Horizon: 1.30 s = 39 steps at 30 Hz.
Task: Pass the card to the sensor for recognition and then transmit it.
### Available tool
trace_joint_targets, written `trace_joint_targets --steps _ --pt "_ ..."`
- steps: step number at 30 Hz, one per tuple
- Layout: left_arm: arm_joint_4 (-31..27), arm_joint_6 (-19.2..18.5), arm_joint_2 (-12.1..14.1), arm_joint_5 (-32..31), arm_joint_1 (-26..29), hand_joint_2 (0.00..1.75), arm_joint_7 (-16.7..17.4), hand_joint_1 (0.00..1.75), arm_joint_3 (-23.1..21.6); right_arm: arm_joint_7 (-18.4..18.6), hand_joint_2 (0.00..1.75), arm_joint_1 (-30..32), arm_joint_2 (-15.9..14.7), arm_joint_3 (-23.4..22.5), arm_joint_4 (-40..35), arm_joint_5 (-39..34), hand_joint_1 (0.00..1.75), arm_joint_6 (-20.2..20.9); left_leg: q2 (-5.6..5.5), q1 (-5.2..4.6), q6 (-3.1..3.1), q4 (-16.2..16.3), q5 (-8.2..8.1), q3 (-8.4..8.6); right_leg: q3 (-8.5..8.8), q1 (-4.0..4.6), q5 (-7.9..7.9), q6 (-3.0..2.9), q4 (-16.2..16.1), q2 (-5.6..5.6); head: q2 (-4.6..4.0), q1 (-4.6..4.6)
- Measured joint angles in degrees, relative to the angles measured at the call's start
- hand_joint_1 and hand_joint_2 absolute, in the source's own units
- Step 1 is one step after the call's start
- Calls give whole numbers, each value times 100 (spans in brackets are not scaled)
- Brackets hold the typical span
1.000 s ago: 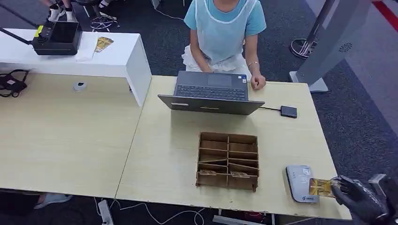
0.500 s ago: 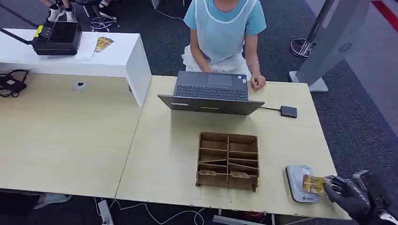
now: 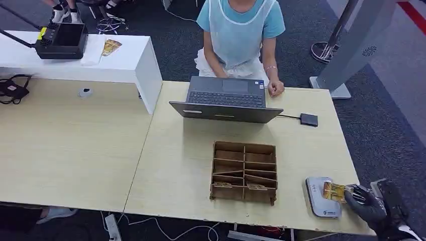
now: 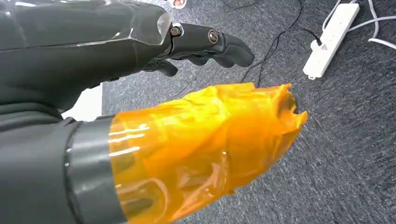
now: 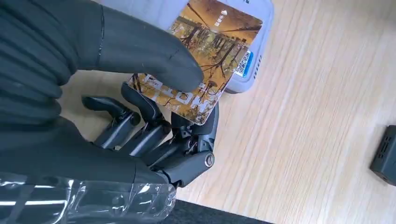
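A yellow-brown card (image 3: 333,191) (image 5: 215,46) is pinched between the thumb and fingers of my right hand (image 3: 370,205) (image 5: 140,93). The card hangs just over the grey-white card reader (image 3: 321,197) (image 5: 254,60) near the table's front right corner. Whether the card touches the reader I cannot tell. My left hand (image 4: 140,93), its thumb wrapped in orange film, hangs over grey carpet with its fingers apart and nothing in it.
A brown cardboard organiser (image 3: 244,172) stands left of the reader. A laptop (image 3: 226,99) sits at the table's far side with a person (image 3: 238,35) seated behind it. A small dark box (image 3: 309,119) lies right of the laptop. A power strip (image 4: 329,39) lies on the carpet.
My right hand has carried the card leftward and a little farther onto the reader. The person and the things on the table have not moved.
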Motion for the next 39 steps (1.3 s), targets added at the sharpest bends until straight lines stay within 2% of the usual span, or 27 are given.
trace_joint_targets --steps 15,24,27,33,36,39 --pt "0 -2 2 0 3 0 22 0 -31 109 175 -148 123 7 120 394 175 -243 2 0 0 0 0 13 13 0 0 0 0 2 0 2" --pt "0 0 0 0 3 0 24 0 -31 74 175 -148 147 2 114 392 175 -258 4 0 0 0 0 19 17 0 1 1 0 3 0 0" --pt "0 4 0 0 3 0 26 0 -31 -37 175 -135 160 -63 77 324 175 -223 4 0 0 0 0 19 17 0 1 1 0 4 0 0" --pt "0 11 0 0 9 0 85 0 -31 -133 175 8 184 -398 -374 250 175 -245 3 -1 0 0 0 13 15 -1 1 0 0 2 0 2" --pt "0 18 -2 0 10 0 125 0 -31 -133 175 22 208 -617 -785 394 175 -468 4 -1 0 0 0 12 12 -1 1 0 1 3 0 -2" --pt "0 20 -4 0 11 0 146 0 -31 -133 175 -52 238 -765 -1291 743 175 -876 4 -1 0 0 0 10 11 0 0 0 2 4 0 0"
